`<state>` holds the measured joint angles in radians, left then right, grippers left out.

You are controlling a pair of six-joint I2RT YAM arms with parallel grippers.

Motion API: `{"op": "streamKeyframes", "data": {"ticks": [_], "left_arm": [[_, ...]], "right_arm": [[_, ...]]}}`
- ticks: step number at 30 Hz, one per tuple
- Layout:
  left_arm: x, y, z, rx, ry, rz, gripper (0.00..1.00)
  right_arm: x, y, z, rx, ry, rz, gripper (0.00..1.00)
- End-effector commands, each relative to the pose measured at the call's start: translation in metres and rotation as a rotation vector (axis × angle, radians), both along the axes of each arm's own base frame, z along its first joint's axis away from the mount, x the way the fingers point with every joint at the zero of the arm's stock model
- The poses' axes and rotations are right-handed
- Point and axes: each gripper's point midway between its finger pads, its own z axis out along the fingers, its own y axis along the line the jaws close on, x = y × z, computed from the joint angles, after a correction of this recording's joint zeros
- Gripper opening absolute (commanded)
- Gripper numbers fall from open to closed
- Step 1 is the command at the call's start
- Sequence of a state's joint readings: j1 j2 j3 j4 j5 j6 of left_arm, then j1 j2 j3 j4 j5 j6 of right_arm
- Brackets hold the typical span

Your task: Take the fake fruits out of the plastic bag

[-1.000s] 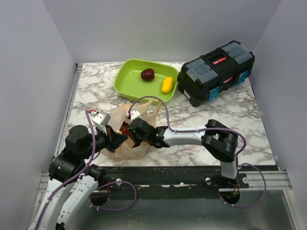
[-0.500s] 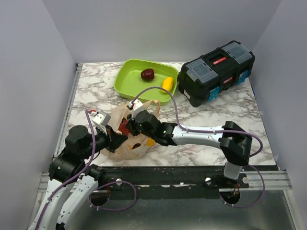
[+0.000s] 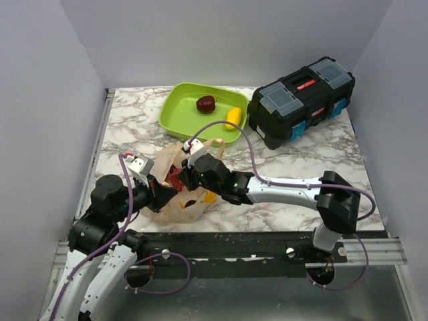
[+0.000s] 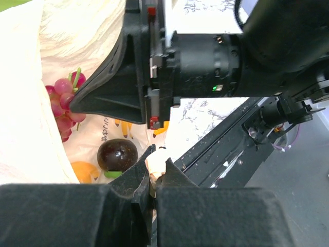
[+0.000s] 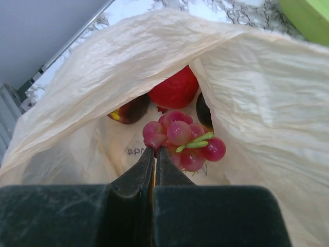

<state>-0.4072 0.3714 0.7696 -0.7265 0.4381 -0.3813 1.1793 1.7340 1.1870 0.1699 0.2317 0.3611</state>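
Pinching crinkly pale-orange plastic bag [image 4: 67, 31] rim: left pincer [image 4: 156, 154]; right pincer [image 5: 154, 152] closed, tips against glossy reddish grape bunch [image 5: 182, 136].

The right arm [image 3: 287, 190] is now raised higher over the desk [image 3: 301, 157], its elbow swung out rightward. Its fingers [image 5: 136, 177], parted a second ago, are closed together higher inside the plastic bag [image 5: 257, 98], tips against the grape bunch [image 5: 182, 139].
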Motion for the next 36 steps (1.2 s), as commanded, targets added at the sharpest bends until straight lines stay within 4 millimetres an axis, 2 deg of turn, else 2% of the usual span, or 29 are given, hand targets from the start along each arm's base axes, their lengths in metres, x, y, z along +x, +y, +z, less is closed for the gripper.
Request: {"op": "streamKeyframes", "data": {"ticks": [1, 5, 12, 22, 27, 32, 36], "left_arm": [[0.004, 0.001, -0.001, 0.006, -0.007, 0.007, 0.0], [0.004, 0.001, -0.001, 0.006, -0.01, 0.012, 0.0], [0.007, 0.003, -0.001, 0.006, -0.007, 0.021, 0.0], [0.005, 0.004, 0.002, -0.003, -0.026, 0.028, 0.0], [0.007, 0.004, 0.0, 0.002, -0.015, 0.027, 0.0], [0.007, 0.006, 0.001, 0.001, -0.021, 0.039, 0.0], [0.006, 0.006, 0.001, -0.002, -0.024, 0.037, 0.0]], "right_arm": [[-0.01, -0.004, 0.05, 0.08, -0.042, 0.033, 0.01], [-0.013, -0.015, 0.082, 0.132, -0.076, 0.036, 0.01], [-0.014, -0.026, 0.126, 0.184, -0.125, 0.028, 0.01], [0.005, -0.031, 0.176, 0.192, -0.223, -0.053, 0.01], [0.011, -0.033, 0.21, 0.22, -0.282, -0.073, 0.01], [0.032, -0.036, 0.241, 0.215, -0.354, -0.136, 0.01], [0.057, -0.044, 0.249, 0.184, -0.376, -0.203, 0.01]]}}
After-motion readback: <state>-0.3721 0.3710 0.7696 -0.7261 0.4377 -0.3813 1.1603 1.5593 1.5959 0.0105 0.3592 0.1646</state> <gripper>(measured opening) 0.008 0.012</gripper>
